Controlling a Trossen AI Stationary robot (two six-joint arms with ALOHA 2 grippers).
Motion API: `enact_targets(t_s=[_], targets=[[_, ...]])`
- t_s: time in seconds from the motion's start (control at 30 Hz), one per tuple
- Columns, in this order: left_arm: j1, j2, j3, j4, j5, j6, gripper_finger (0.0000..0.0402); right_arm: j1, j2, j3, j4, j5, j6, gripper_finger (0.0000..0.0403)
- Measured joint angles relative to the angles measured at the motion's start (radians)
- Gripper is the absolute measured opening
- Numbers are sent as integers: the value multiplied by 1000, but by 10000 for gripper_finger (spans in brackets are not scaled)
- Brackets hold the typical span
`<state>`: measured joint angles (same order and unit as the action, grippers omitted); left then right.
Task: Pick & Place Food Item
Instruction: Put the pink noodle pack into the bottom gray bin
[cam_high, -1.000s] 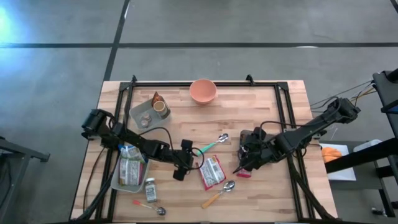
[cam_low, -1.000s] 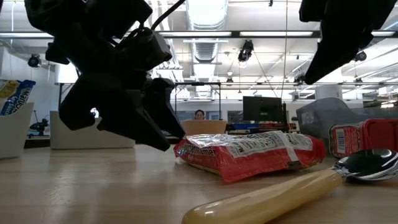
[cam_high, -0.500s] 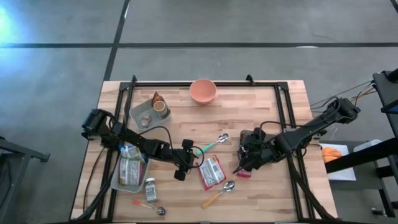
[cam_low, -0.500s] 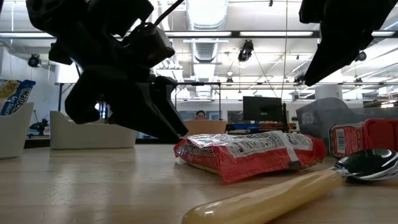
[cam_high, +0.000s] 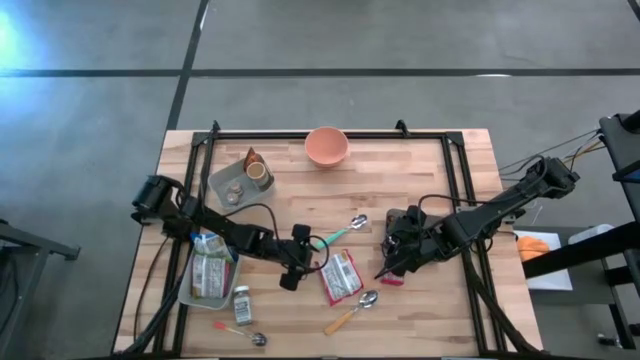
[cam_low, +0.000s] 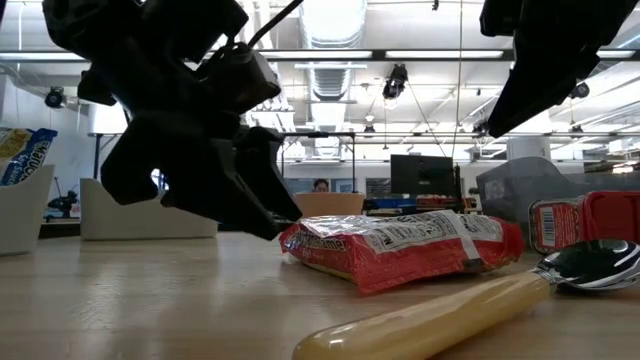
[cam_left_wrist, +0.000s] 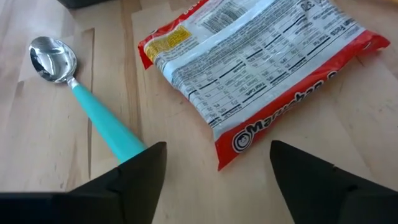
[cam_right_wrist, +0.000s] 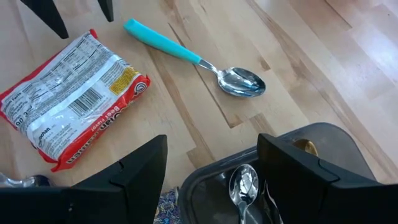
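Noodle pack (cam_high: 341, 276): lies flat on the table, toward the middle of the front half, label side up; nothing holds it.
Left gripper (cam_high: 296, 262): low over the table, just beside the pack's left edge; its fingers (cam_left_wrist: 137, 180) stand apart with the pack's near corner in the gap ahead of them, not between them.
Change: the left fingers have opened slightly wider than a second ago, and the arm has not shifted.
Meaning: judged from this, no grasp has been made; the jaws look to be reset for another try, and the gripper needs to go forward and down before closing.
Right gripper (cam_high: 398, 258): waits above the table to the right of the pack, jaws part open and empty, unchanged.
Teal spoon (cam_high: 338, 235): lies just behind the pack, its handle end near the left fingers.
Risk: the handle could be nudged, or the slick wrapper could slide away.
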<state>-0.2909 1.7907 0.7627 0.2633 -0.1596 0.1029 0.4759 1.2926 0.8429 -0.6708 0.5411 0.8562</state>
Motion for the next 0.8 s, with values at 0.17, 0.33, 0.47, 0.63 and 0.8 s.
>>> enact_targets(t_s=[0.17,0.33,0.47,0.63,0.8], targets=[[0,24,53,-57,22,2,301,0,0,0,0,0,-4,248],[3,62,106,-121,22,27,302,0,0,0,-1,0,-4,248],[4,70,101,-129,22,28,301,5,0,0,-2,0,-4,248],[4,77,103,-120,22,51,271,6,0,0,-2,0,-4,248],[4,102,105,-100,30,55,215,6,0,0,-1,0,-3,248]])
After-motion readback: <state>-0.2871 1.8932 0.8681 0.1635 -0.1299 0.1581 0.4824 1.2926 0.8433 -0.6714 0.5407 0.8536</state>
